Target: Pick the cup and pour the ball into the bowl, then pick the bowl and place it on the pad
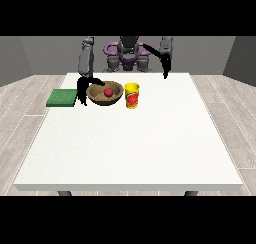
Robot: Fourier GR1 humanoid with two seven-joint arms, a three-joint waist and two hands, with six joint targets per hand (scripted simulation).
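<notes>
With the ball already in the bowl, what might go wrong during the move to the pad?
1. The hand at the view's left meets the brown bowl only at its left rim, so lifting may tip it and roll out the red ball.
2. The yellow cup stands right beside the bowl and might be knocked.
3. The green pad lies at the table edge, so placement could overshoot.
</notes>
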